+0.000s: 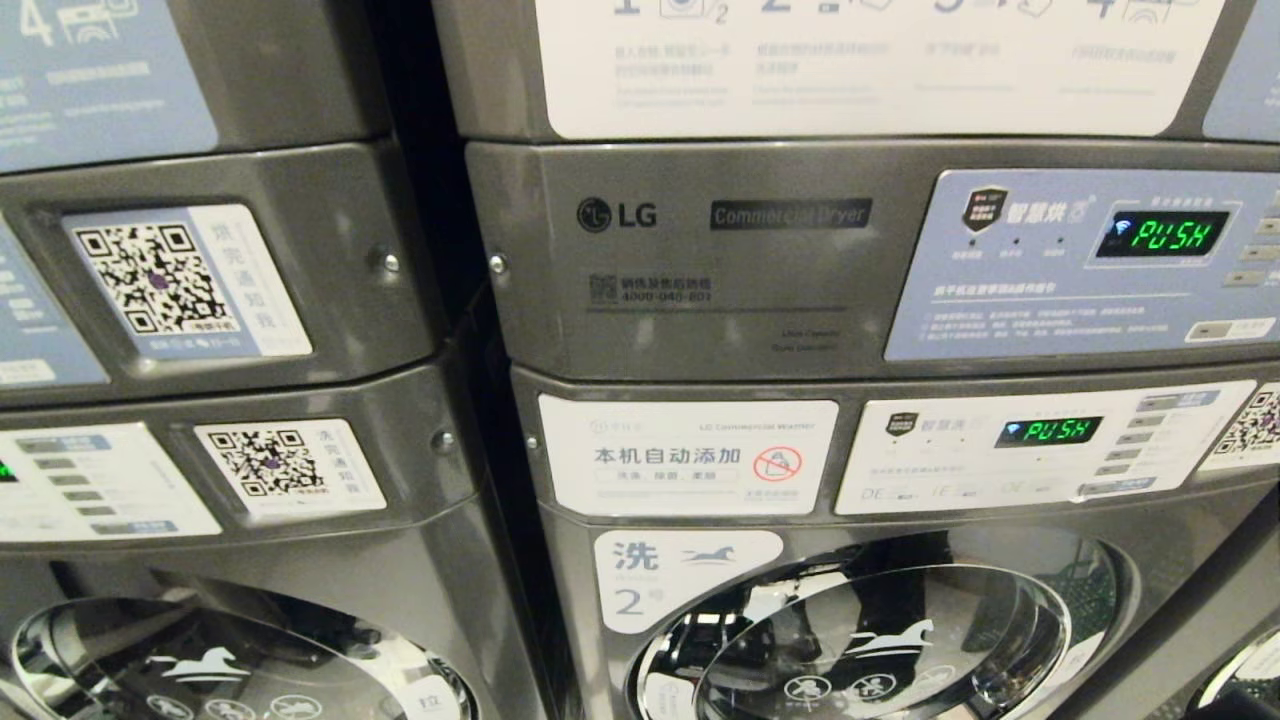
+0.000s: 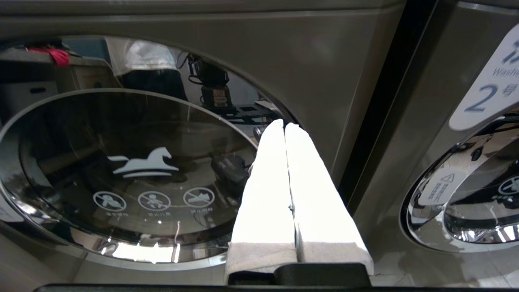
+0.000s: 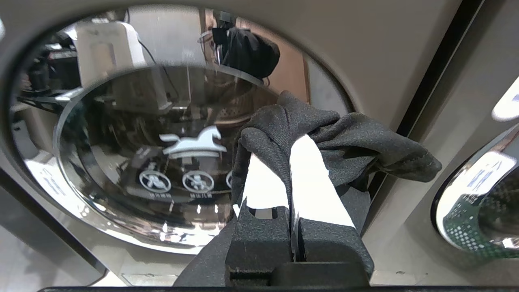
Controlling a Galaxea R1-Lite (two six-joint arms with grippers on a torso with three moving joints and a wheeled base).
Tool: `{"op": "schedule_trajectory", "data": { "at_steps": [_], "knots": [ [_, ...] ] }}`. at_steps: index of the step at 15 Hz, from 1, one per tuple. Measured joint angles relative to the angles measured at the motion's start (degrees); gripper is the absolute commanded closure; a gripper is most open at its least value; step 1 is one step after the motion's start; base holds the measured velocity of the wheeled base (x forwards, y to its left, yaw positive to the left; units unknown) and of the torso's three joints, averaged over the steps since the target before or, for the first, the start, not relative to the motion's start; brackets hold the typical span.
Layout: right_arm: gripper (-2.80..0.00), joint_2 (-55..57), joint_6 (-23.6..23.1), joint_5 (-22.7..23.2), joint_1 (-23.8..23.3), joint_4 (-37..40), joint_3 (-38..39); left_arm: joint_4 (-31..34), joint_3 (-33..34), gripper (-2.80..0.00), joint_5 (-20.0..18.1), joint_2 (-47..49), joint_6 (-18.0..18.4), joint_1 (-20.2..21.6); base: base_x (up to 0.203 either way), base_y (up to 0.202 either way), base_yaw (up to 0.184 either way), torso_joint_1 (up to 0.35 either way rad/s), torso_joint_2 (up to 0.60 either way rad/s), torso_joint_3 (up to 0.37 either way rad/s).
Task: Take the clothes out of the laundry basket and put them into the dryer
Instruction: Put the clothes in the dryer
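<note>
One dark cloth (image 3: pixel 344 142) is clenched in my right hand (image 3: pixel 290 162); my left hand (image 2: pixel 284 126) is clenched empty. Loose folds could snag a door (image 3: pixel 121 170) or slip.

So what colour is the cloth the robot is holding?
Dark grey cloth, seen best in the right wrist view.

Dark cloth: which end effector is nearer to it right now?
Right. The right end effector is shut on the dark cloth, which drapes over its fingers. The left end effector is shut and empty before another washer door, no cloth in its view.
</note>
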Motion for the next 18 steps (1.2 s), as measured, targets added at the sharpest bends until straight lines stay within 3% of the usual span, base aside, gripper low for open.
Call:
{"op": "schedule_trajectory", "data": {
  "at_steps": [18],
  "knots": [
    [0.0,0.0,-0.06,-0.05,0.0,-0.01,0.02,0.0,0.0,0.0,0.0,0.0,0.0,-0.02,0.0,0.0,0.0,0.216,-0.51,-0.299]
  ]
}}
